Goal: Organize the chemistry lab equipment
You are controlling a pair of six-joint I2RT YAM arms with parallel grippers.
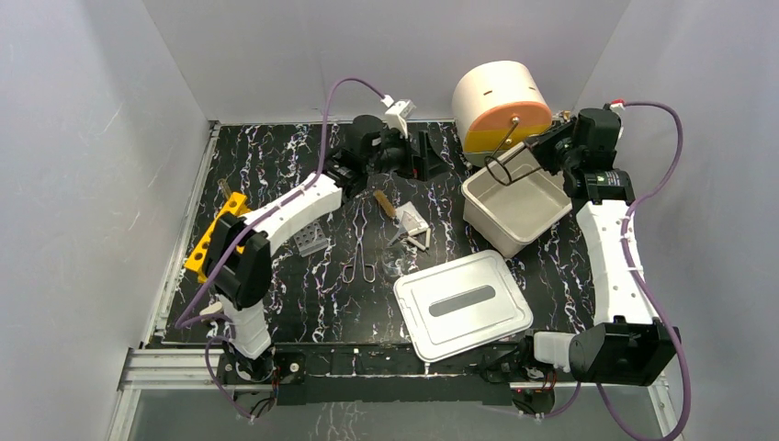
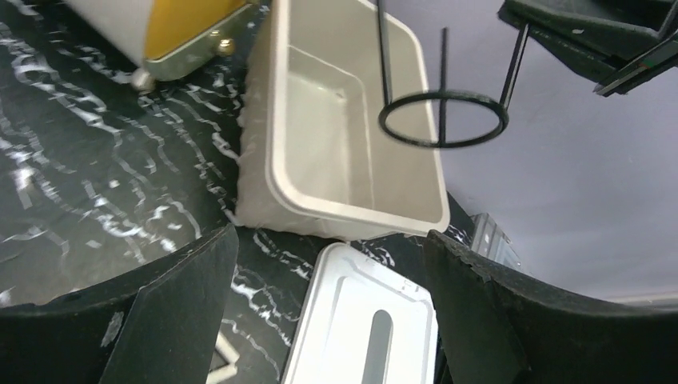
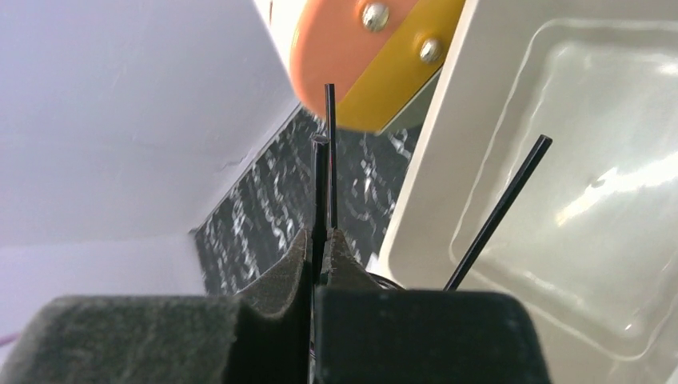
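White walls (image 1: 303, 55) are boxing in the black marbled worktop (image 1: 303, 303) (tongs (image 1: 358, 262) and a white triangle (image 1: 411, 227) are lying mid-surface). The right tool (image 3: 320, 248) is clenching the black wire loop (image 2: 442, 120) above the beige bin (image 1: 496, 230); the left tool (image 2: 329, 236) is hanging spread wide, empty.

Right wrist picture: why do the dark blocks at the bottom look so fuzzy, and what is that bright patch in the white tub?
Right wrist view: the right fingers sit very close to the lens and blur, while the black wire loop they pinch looks crisp; the bright patch is light glaring off the glossy white tub. Top external view: even light, no such glare.
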